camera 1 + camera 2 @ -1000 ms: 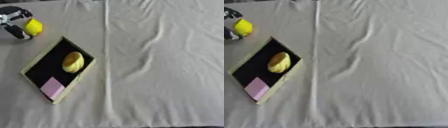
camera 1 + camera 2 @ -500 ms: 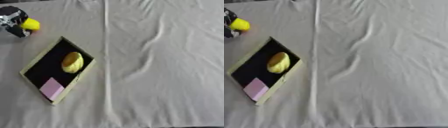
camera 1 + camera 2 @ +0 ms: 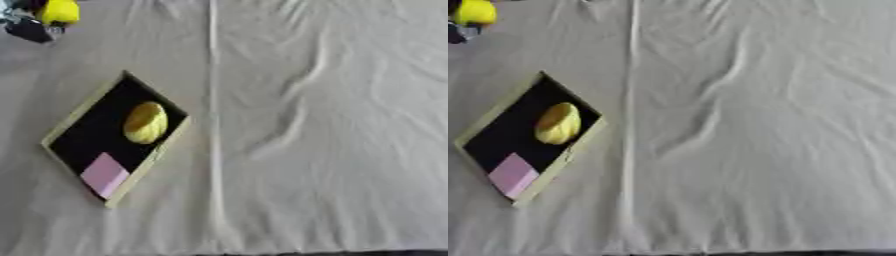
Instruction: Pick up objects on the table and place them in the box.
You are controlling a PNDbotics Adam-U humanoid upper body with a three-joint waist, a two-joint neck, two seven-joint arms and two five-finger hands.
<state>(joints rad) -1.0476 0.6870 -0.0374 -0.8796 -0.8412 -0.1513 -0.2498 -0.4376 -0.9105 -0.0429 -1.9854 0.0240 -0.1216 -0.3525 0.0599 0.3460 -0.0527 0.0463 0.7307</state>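
Note:
My left hand (image 3: 28,29) is in the far upper left corner, mostly cut off by the picture's edge, with its fingers curled round a small bright yellow object (image 3: 59,11). It is held well beyond the far corner of the box (image 3: 85,108). The box is a shallow tray with a beige rim and a black floor, lying askew at the left. Inside it lie a yellow oval object (image 3: 145,122) and a pink square block (image 3: 105,174). My right hand shows in neither view.
A pale wrinkled cloth (image 3: 332,125) covers the table, with a straight fold line (image 3: 213,100) running from far to near just right of the box. A dark strip along the bottom marks the table's near edge (image 3: 350,253).
My left hand has carried the yellow object farther up into the upper left corner. The box and its contents have not moved.

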